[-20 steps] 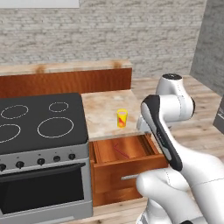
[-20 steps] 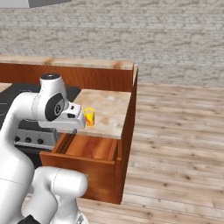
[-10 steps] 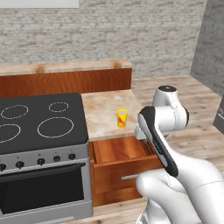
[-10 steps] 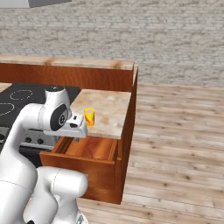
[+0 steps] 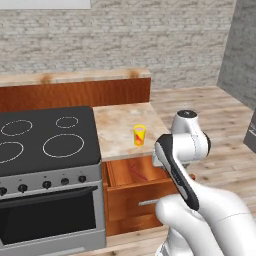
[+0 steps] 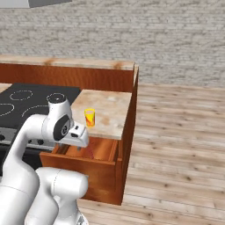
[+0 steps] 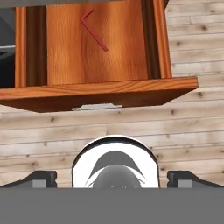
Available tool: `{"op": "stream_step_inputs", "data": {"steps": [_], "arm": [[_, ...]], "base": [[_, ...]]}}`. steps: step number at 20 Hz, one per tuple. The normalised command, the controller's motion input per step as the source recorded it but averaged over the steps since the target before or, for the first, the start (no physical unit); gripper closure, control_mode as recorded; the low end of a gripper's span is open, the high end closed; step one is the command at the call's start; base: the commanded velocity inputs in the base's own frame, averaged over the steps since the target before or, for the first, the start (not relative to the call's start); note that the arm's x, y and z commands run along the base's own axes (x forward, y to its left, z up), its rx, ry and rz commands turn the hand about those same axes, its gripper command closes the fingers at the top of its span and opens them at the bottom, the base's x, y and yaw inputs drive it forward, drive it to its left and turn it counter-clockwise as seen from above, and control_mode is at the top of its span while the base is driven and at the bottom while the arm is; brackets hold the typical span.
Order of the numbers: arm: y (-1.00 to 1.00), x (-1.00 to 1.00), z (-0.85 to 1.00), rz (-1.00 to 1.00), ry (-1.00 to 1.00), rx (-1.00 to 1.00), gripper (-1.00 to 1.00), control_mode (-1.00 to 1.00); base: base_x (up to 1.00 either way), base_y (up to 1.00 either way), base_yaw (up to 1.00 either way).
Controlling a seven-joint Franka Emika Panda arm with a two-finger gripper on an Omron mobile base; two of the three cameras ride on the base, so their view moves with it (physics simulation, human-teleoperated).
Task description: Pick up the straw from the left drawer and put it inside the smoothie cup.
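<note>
The left drawer (image 5: pixel 131 192) stands pulled out under the marble counter, with the dark red straw (image 5: pixel 136 171) lying on its floor. In the hand view the straw (image 7: pixel 95 31) lies in the far half of the drawer (image 7: pixel 100 89), beyond its front panel and silver handle. The yellow smoothie cup (image 5: pixel 139 135) stands upright on the counter just behind the drawer, also seen as the cup (image 6: pixel 89 117). My gripper (image 6: pixel 79 143) hangs over the drawer's front edge, pointing down. Its fingertips (image 7: pixel 42 177) stand wide apart, open and empty.
A black cooktop (image 5: pixel 45 145) with a grey oven door (image 5: pixel 50 220) sits left of the drawer. A raised wooden back ledge (image 5: pixel 75 92) runs behind the counter. Wooden floor (image 6: pixel 176 149) lies to the right of the cabinet.
The arm has folded lower and the hand has come down toward the front of the open drawer. The jaws stay open; straw and cup have not moved.
</note>
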Motion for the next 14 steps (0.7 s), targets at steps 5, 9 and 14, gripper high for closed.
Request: {"op": "stream_step_inputs", "data": {"steps": [5, 9, 14], "arm": [[0.03, 0.2, -0.42, -0.1, 0.0, 0.0, -1.0, -1.0], [0.08, 0.3, -0.34, -0.09, 0.0, 0.0, -1.0, -1.0], [0.13, 0.4, -0.22, -0.04, 0.0, 0.0, -1.0, -1.0]], "base": [[0.0, 0.0, 0.0], [0.0, 0.0, 0.0], [0.0, 0.0, 0.0]]}}
